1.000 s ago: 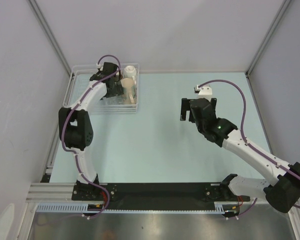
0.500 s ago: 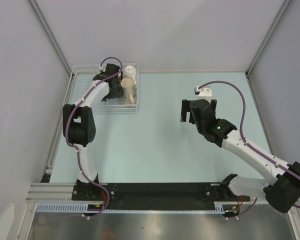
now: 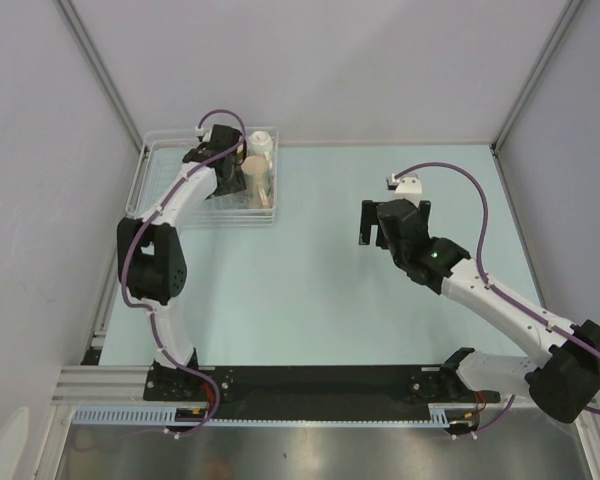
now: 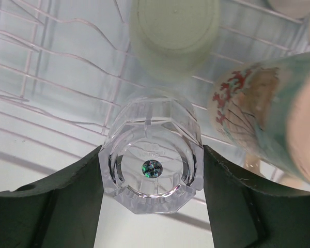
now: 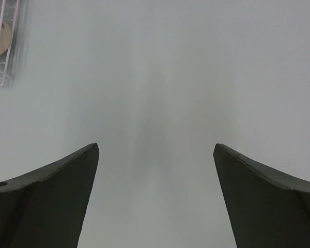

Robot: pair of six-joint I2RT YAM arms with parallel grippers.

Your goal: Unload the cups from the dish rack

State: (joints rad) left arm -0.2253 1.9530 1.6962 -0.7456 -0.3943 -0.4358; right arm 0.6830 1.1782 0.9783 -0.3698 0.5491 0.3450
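On the pale blue table [image 3: 310, 290] the dish rack [image 3: 148, 178] sat at the far left. The left gripper [image 4: 151, 157] was down inside it, fingers pressed against both sides of the clear glass cup [image 4: 151, 173]. The cup's base faced the wrist, its long axis in line with the fingers. The right gripper [image 5: 156, 149] hung spread, well apart to the right

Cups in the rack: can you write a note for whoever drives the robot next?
The left pincer is shut on the clear glass cup, which is upside down in the dish rack.
The right pincer is open and empty over the table.
The pale green cup, patterned cup and white cup sit in the rack.
Done: no cup is out yet.
Left: all of them.
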